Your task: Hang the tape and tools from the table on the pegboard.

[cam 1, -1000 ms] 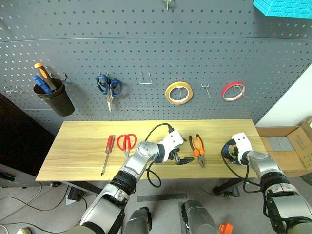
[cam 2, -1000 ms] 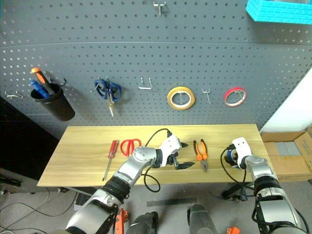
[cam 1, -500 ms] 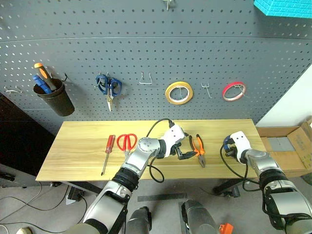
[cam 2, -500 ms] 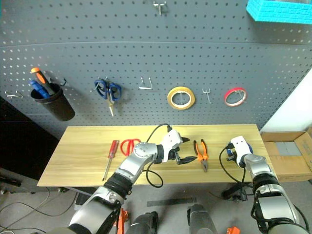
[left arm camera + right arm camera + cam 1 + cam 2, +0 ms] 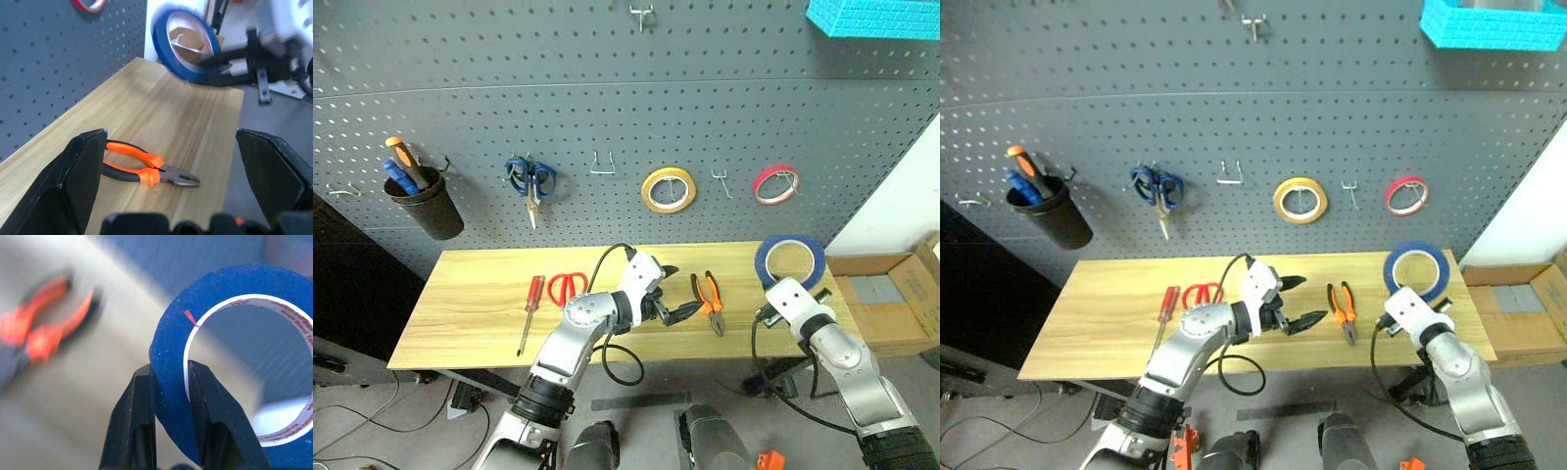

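The blue tape roll (image 5: 790, 259) stands upright in the air above the right end of the wooden table (image 5: 480, 304), its open ring facing the camera. The right gripper (image 5: 168, 377) has its two black fingers closed on the roll's wall, one finger inside the ring against the white core and one on the blue outside, at the lowest part of the ring.

From the roll, the pegboard (image 5: 607, 108) lies behind and above. The nearest free hook I can make out is the small metal hook (image 5: 719, 181) between the hung yellow tape roll (image 5: 668, 189) and the hung red tape roll (image 5: 775, 183); it sits up and to the left of the held roll. The ring's hole looks roughly toward the board, so the coming move is likely a lift and push toward the board to thread the hole over a hook. The right arm is clearly the nearer one.

The left gripper (image 5: 676, 302) hovers with fingers spread wide and nothing between them, just beside the orange-and-black pliers (image 5: 711, 302), which lie flat on the table with their jaws toward the front edge. The red-handled scissors (image 5: 568, 287) and red-handled screwdriver (image 5: 530, 308) lie further left.
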Controlling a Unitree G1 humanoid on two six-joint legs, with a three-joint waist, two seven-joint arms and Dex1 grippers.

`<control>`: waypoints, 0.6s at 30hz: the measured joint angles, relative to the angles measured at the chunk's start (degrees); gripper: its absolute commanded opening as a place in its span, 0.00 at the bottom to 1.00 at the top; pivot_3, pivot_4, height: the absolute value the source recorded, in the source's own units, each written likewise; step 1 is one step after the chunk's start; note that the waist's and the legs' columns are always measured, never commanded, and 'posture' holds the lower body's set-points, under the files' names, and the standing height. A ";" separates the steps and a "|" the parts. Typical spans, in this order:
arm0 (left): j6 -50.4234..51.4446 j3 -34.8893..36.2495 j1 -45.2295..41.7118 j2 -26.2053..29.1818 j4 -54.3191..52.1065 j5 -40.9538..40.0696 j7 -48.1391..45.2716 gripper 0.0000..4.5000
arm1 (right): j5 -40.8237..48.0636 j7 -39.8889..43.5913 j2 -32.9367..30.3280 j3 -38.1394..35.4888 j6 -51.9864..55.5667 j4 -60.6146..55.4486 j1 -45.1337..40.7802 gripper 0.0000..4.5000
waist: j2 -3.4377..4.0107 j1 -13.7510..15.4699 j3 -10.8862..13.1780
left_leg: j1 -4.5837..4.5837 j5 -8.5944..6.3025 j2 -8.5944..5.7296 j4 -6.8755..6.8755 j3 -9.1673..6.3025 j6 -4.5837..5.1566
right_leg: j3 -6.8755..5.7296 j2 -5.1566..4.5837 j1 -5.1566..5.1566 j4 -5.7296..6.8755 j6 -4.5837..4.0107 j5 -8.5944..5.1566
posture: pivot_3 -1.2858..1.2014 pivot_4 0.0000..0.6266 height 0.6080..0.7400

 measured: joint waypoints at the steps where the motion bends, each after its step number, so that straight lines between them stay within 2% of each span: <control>1: 1.35 1.52 -0.05 -0.13 -1.54 -1.15 1.15 1.00 | -0.50 -0.74 0.69 0.76 -1.66 0.45 -1.50 0.08 | -0.04 -0.06 -0.18 | 0.12 0.03 0.01 0.00 0.01 0.02 | -0.03 0.00 0.16 -0.07 -0.04 0.08 | 0.43 0.07 1.00; 5: 5.69 6.57 -0.71 0.61 -6.59 -4.76 4.68 1.00 | -0.89 -1.87 3.58 2.96 -8.70 8.11 -11.64 0.08 | -0.09 -0.47 -1.57 | 0.21 0.24 0.01 0.01 0.08 0.13 | -0.03 -0.04 0.31 -0.11 -0.02 0.22 | 0.45 0.02 1.00; 10: 7.51 13.52 -3.93 2.88 -6.57 -7.45 8.19 1.00 | 1.79 0.61 6.19 3.48 -16.75 21.44 -24.03 0.08 | -0.34 -0.67 -3.21 | 0.22 0.39 0.02 -0.04 -0.02 0.15 | -0.14 -0.02 0.33 -0.12 -0.02 0.29 | 0.47 0.00 1.00; 18: 6.16 14.07 -4.56 3.85 -4.76 -7.31 9.94 1.00 | 10.83 12.00 10.83 3.11 -12.09 37.12 -30.75 0.08 | -0.55 0.77 -3.86 | 0.21 0.42 -0.01 -0.06 -0.09 0.11 | -0.14 -0.02 0.34 -0.11 -0.05 0.29 | 0.49 0.00 1.00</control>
